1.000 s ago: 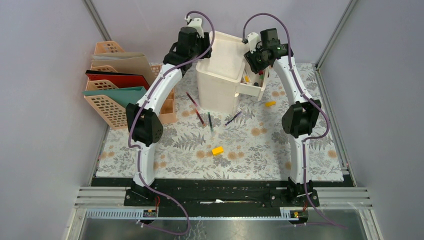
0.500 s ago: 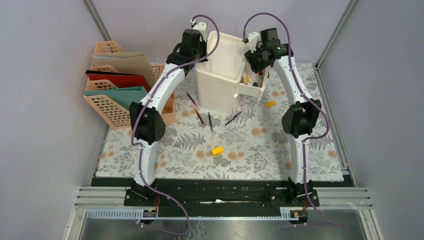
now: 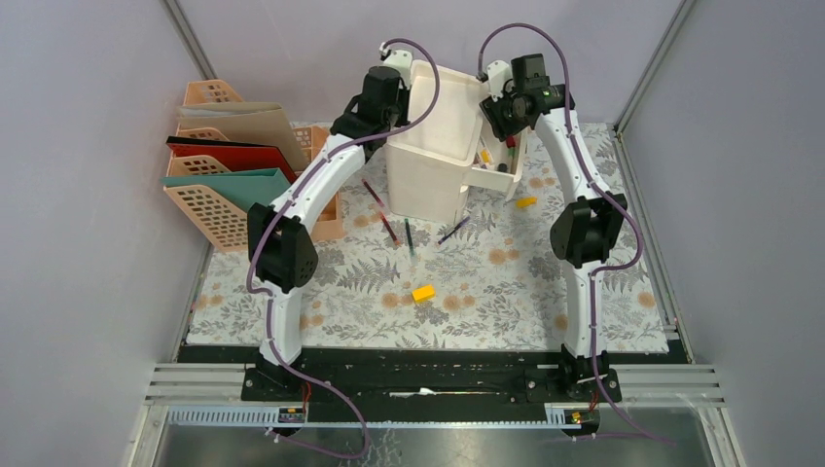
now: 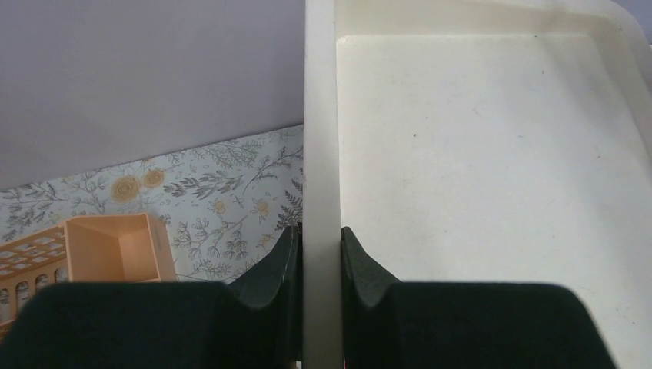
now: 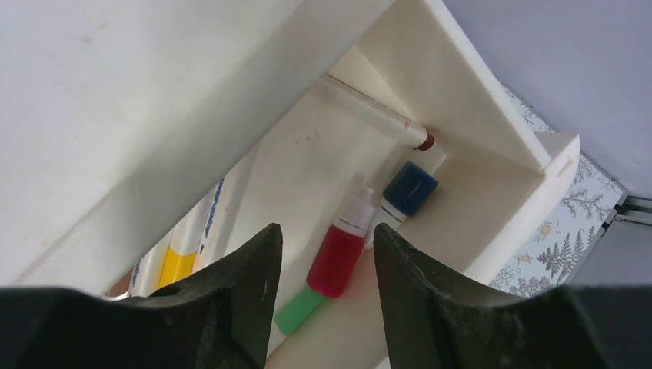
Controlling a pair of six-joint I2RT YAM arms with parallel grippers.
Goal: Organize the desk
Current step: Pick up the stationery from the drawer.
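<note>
left claw (image 4: 319, 244) just nipped shut on the side wall of the white box (image 4: 477, 154), right claw (image 5: 323, 247) half open, empty, over its drawer (image 5: 496, 192); surface (image 4: 223, 169) below-left of left claw, loose pens (image 3: 381, 212) uncollected, so box shift likely.

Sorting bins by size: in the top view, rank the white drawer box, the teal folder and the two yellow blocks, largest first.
1. white drawer box
2. teal folder
3. central yellow block
4. yellow block beside the drawer
</note>
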